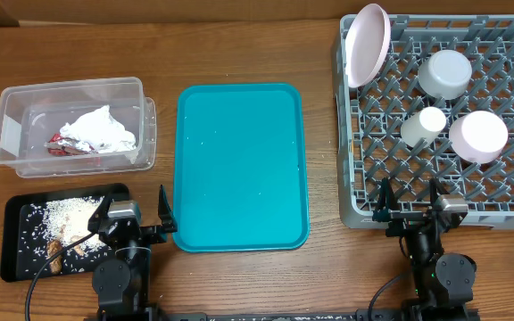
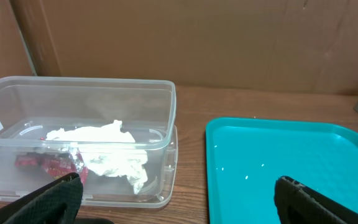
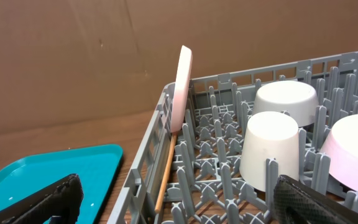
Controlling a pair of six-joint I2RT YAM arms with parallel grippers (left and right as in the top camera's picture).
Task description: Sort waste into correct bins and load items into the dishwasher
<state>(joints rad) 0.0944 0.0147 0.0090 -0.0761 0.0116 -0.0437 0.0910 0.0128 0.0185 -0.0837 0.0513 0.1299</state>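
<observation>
right claw [image 1: 410, 199] spread wide over near edge of dish rack [image 1: 500, 212].

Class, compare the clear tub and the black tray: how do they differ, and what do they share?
The clear tub is deep and see-through; the black tray is shallow and opaque. The tub holds crumpled napkins; the tray holds rice and brown scraps. Both are rectangular.

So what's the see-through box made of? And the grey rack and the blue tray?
Tub: looks like clear glossy plastic; the napkins show through its walls. Rack: seems matte grey plastic, moulded into a grid with pegs. Tray: smooth, slightly shiny teal, probably plastic, though I can't be sure.
</observation>
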